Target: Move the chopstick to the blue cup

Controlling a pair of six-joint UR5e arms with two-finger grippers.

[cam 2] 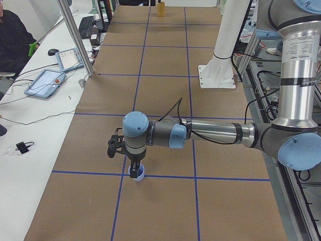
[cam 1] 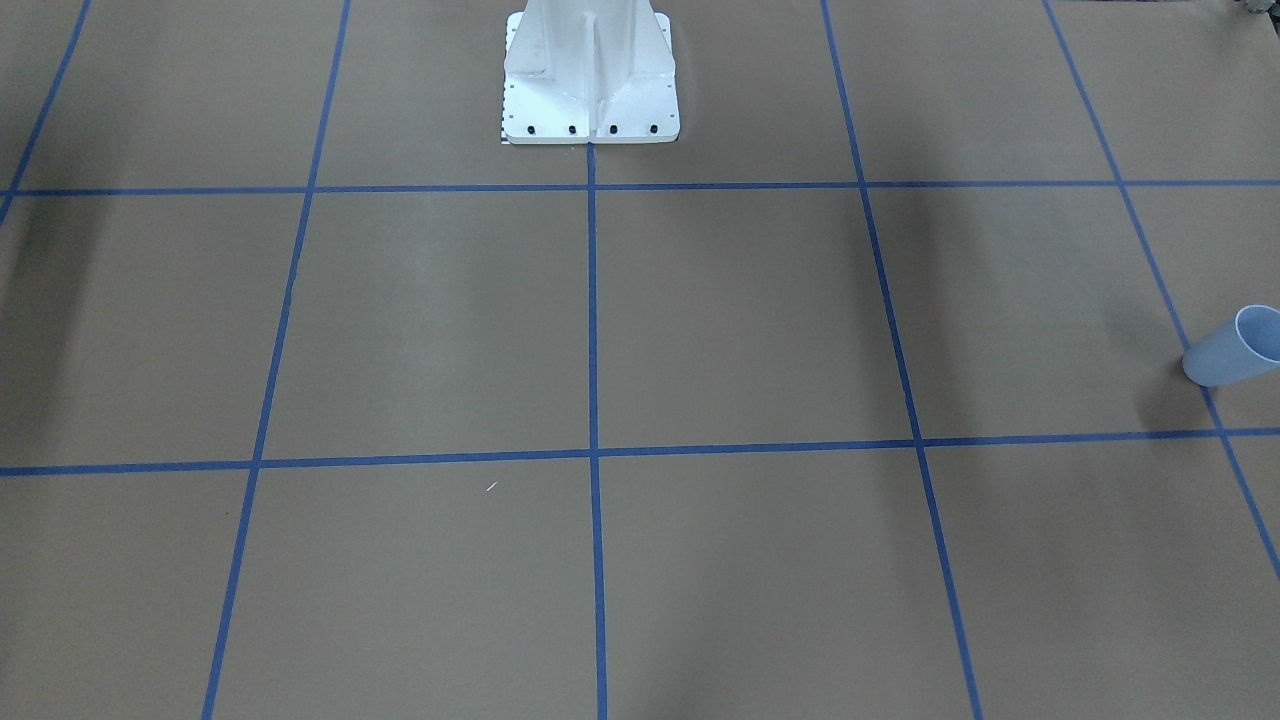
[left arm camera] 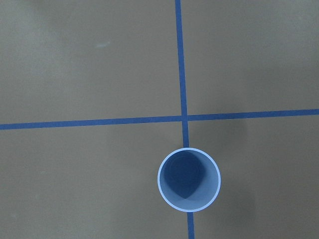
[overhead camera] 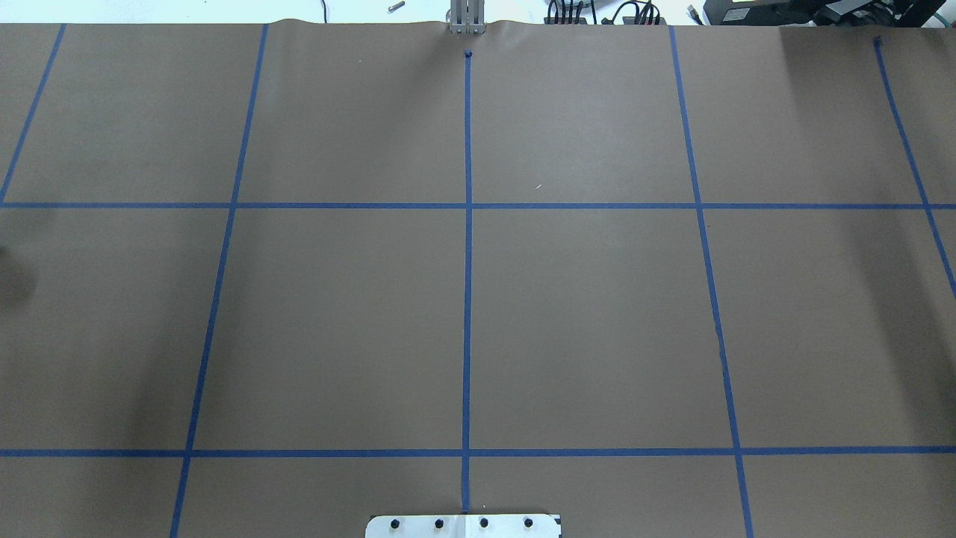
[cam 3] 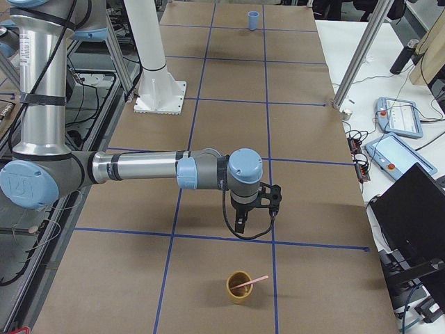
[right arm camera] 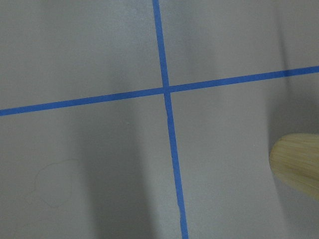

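Observation:
The blue cup [left arm camera: 189, 179] stands upright on a blue tape line, seen from straight above in the left wrist view. It also shows at the right edge of the front view [cam 1: 1235, 350] and far off in the right side view [cam 3: 254, 20]. My left gripper [cam 2: 136, 167] hangs right over the cup [cam 2: 137, 173]; I cannot tell whether it is open or shut. A pink chopstick [cam 3: 249, 282] leans in a tan wooden cup [cam 3: 240, 287]. My right gripper [cam 3: 241, 224] hovers just behind that cup; I cannot tell its state either. The tan cup's edge shows in the right wrist view [right arm camera: 299, 164].
The white robot pedestal [cam 1: 590, 80] stands at the table's middle edge. A metal post [cam 2: 75, 35] and tablets [cam 2: 45, 83] stand on the side bench, where a person [cam 2: 12, 40] sits. Blue tape lines grid the brown table [overhead camera: 336, 314].

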